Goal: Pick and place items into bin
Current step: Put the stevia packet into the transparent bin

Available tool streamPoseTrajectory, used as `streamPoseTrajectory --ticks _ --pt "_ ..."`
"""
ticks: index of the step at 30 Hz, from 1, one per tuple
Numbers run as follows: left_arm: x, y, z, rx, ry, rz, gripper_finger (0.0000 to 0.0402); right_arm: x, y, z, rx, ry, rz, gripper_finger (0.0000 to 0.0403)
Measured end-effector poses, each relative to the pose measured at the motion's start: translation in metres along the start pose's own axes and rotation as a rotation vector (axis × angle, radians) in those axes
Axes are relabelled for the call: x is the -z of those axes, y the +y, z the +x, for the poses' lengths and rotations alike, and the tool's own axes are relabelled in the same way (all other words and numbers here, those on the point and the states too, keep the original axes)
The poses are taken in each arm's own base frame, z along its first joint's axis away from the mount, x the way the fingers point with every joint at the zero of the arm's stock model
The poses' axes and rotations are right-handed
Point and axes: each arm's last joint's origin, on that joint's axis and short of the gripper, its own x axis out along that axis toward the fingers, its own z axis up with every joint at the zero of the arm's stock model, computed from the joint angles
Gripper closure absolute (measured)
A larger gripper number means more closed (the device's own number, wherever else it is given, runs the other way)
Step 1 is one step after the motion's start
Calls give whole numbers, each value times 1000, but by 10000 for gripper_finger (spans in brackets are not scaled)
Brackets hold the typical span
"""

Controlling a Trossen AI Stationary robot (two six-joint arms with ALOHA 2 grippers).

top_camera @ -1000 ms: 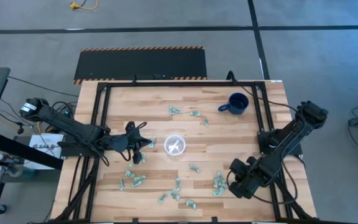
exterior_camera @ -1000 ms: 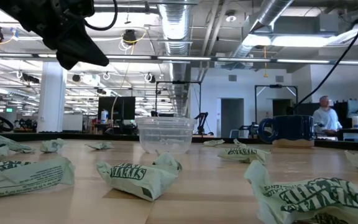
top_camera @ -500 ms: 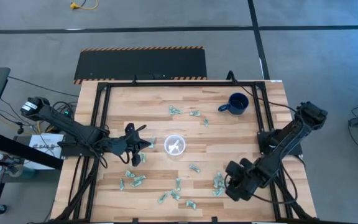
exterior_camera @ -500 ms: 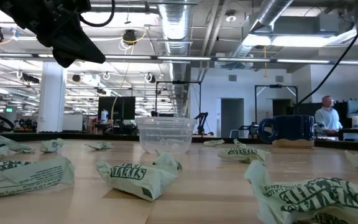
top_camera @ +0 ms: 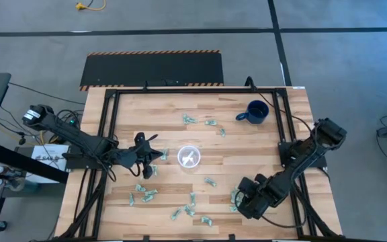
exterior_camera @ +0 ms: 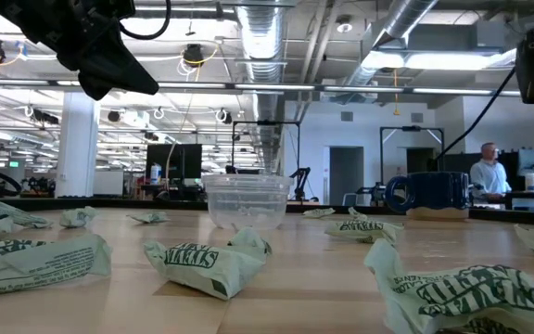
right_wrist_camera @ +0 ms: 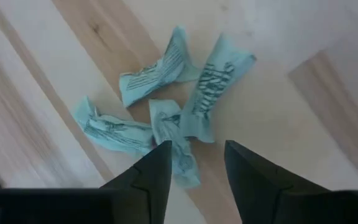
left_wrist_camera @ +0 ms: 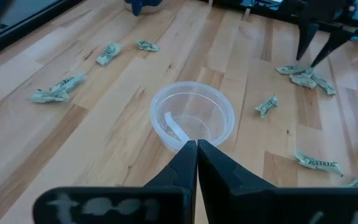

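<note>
Right gripper (right_wrist_camera: 194,171): fingers apart, nothing between them, poised just above a cluster of four crumpled wrappers (right_wrist_camera: 166,106) near the table's front right; seen from above it (top_camera: 242,200) sits at the right edge of that cluster.
Left gripper (left_wrist_camera: 196,163): fingers pressed together, empty as far as the wrist view shows, hovering just left of the cup with its tips pointed at the cup's near rim; from above it (top_camera: 158,156) lies level with the cup.
Table (top_camera: 166,111): pale wooden butcher-block top inside a black frame, both arms reaching in from the sides.
Striped mat (top_camera: 152,68): dark panel with orange-and-black edging on the floor beyond the table's far edge.
Person (exterior_camera: 486,174): standing far back in the room, at the right of the low view.
Blue mug (top_camera: 254,112): dark blue, handle to the left, at the table's far right, well apart from the cup.
Cup (top_camera: 189,158): clear round plastic, upright near the table's middle; one pale strip (left_wrist_camera: 177,127) lies inside it.
Items (top_camera: 145,195): small green-and-white wrappers scattered around the cup, a few beyond it toward the mug, most along the front half of the table.
</note>
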Motion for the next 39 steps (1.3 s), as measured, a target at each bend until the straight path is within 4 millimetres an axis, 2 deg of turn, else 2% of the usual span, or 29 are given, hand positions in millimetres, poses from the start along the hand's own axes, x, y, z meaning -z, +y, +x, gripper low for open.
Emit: streamPoseTrajectory --ticks 14,18,23,27,31,34,37,39 --pt "0 1 0 -15 -2 -6 400 1 6 7 -36 -7 2 304" --pt "0 1 0 -15 -2 -8 400 2 6 7 -36 -7 0 334" --pt "0 1 0 -15 -2 -8 400 2 6 7 -37 -8 -28 391" --pt "0 1 0 -15 -2 -8 400 1 8 5 -30 -8 -46 393" --pt "0 1 0 -16 -3 -8 400 -6 19 -19 -28 -32 -99 400" --pt "0 1 0 -16 -2 -8 400 -17 29 -45 6 -127 -153 400" --pt "0 1 0 -16 -3 -8 400 -34 37 -68 42 -253 -222 401" --pt "0 1 0 -16 -3 -8 400 -50 41 -77 67 -338 -264 401"
